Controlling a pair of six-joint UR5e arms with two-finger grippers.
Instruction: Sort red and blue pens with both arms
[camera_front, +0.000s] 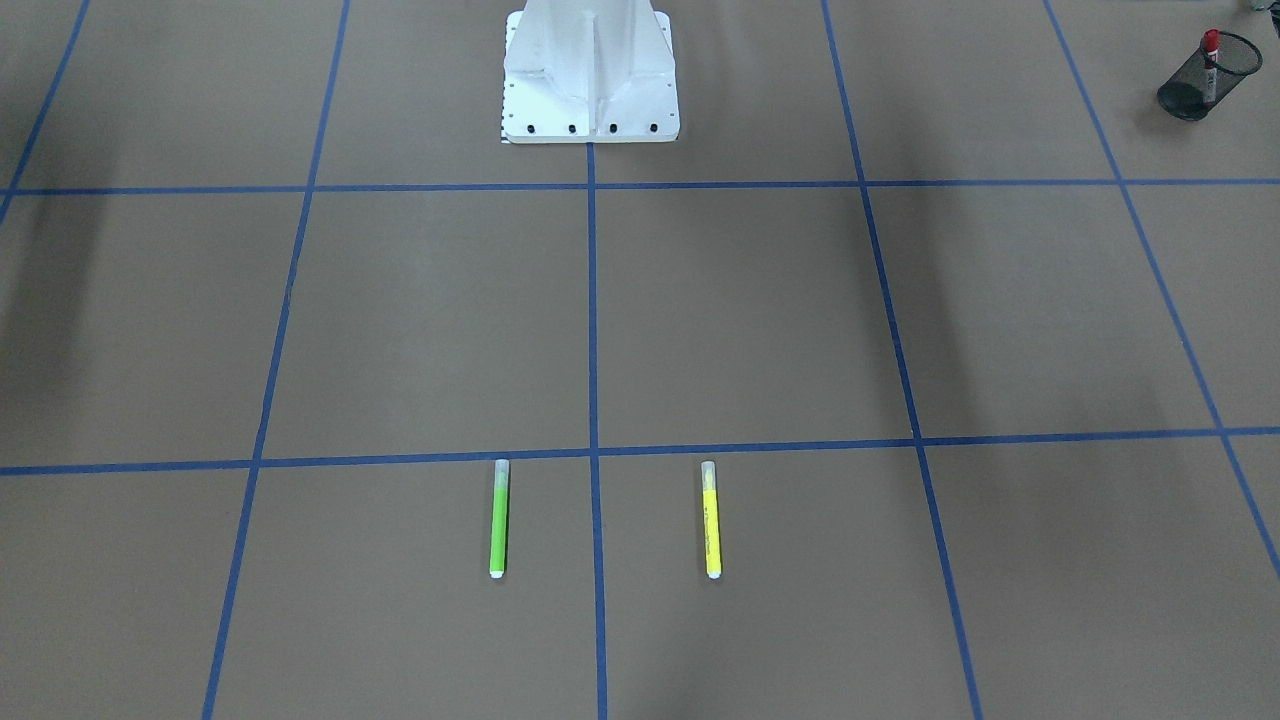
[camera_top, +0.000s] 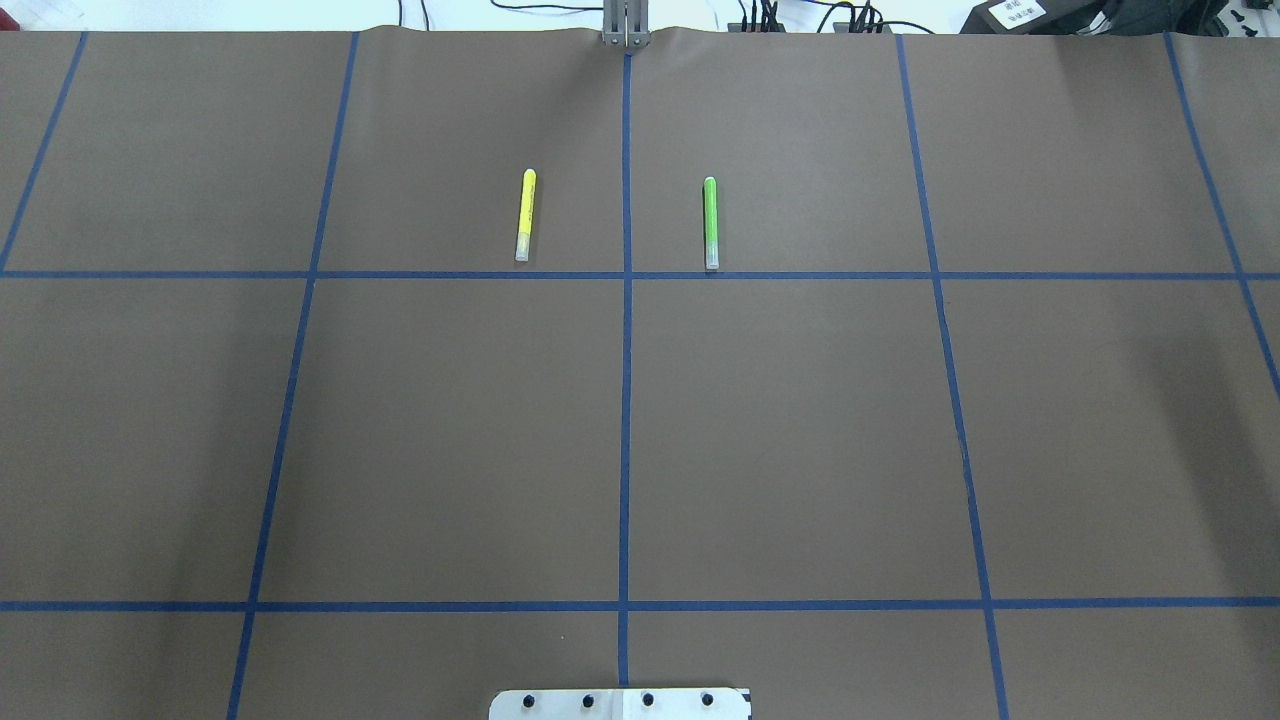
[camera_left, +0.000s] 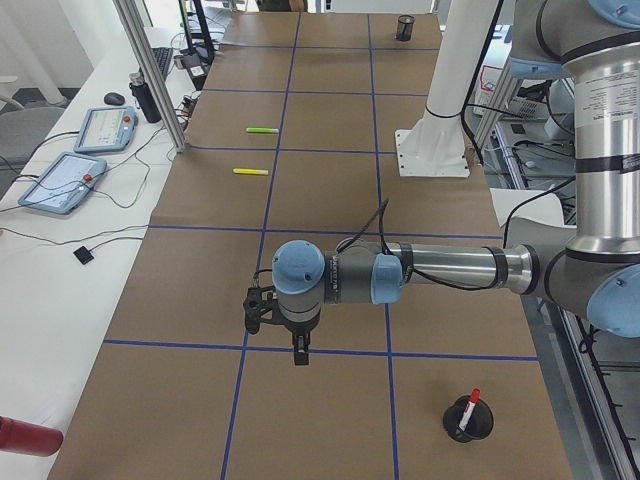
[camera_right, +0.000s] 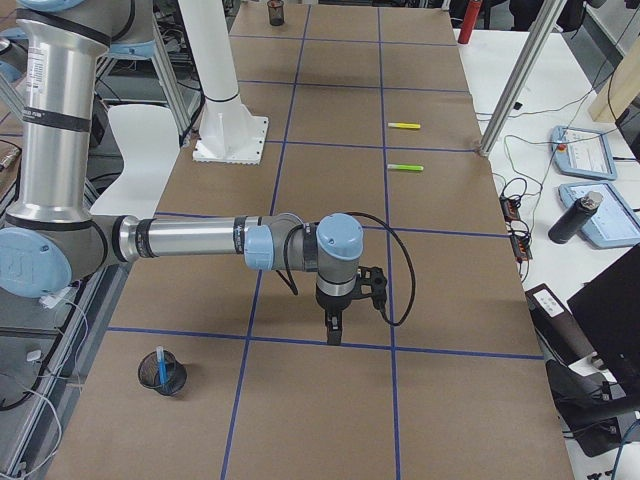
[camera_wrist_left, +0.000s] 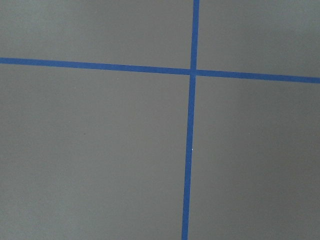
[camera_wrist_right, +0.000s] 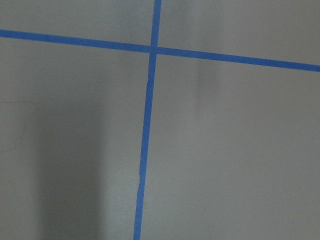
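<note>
Marker (camera_left: 469, 408), red-capped, stands tilted in a black mesh cup (camera_left: 485, 420) at the table's left end, closest to the left side camera. Just beyond it the left arm (camera_left: 440, 265) stretches level over the brown table (camera_left: 330, 190). The left gripper (camera_left: 300, 360) points down above a blue tape line (camera_left: 170, 343), and this view does not show whether its fingers are spread or closed. Farther along, the yellow highlighter (camera_left: 250, 171) and then the green highlighter (camera_left: 262, 130) lie flat and parallel, well apart. The white pedestal (camera_left: 440, 120) stands across the table from them. At the right end the blue pen (camera_right: 160, 360) stands in a second cup (camera_right: 172, 380). The right arm (camera_right: 190, 240) reaches out near it, the right gripper (camera_right: 334, 340) hanging over tape, and its opening cannot be judged either.
</note>
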